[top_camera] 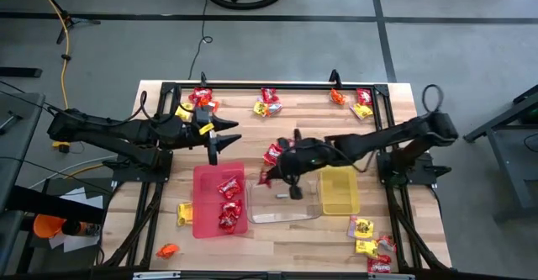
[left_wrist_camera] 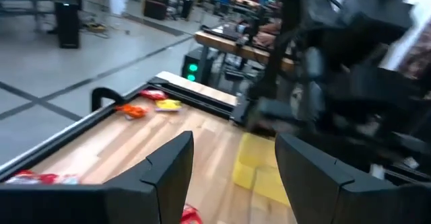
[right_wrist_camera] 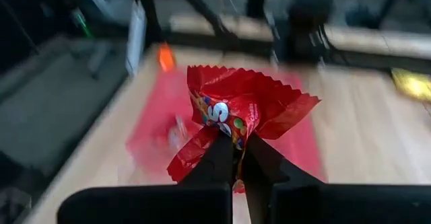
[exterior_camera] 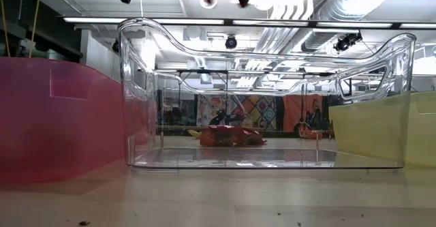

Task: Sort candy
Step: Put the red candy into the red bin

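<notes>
Left claw (top_camera: 217,148) sits half open with nothing in it, left of centre in the overhead shot, just above the red tray (top_camera: 205,222), which already has red candy (top_camera: 229,204) in it. Right claw (top_camera: 271,177), about dead centre, is pinched tight on a red candy packet (right_wrist_camera: 237,113) between that tray and the clear tray (top_camera: 282,215). More candy is scattered along the table's (top_camera: 286,246) top edge and lower right corner.

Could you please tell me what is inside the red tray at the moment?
The red tray holds a few red candy packets; whether more lie beneath them cannot be seen.
</notes>
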{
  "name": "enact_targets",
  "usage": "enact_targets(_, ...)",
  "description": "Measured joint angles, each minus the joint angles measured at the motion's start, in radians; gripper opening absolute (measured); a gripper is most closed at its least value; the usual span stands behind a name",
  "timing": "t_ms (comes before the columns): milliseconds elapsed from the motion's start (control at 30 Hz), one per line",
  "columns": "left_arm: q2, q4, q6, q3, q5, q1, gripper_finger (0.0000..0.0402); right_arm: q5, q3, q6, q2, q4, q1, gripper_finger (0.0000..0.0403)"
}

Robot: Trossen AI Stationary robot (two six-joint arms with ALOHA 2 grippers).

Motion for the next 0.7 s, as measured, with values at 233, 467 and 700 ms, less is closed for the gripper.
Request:
enact_targets(233, 0.000, 0.000, 0.000, 0.000, -0.038, 0.001, 0.0197, -0.047, 0.112, 0.100, 0.233, 0.294, 0.006, 0.0001)
enact_targets(467, 0.001, -0.001, 0.001, 0.000, -0.038, 0.001, 0.0197, -0.046, 0.354, 0.178, 0.454, 0.250, 0.006, 0.0001)
enact_targets(700, -0.015, -0.017, 0.016, 0.000, -0.021, 0.001, 0.0197, -0.036, 0.522, 0.236, 0.542, 0.084, 0.006, 0.0039)
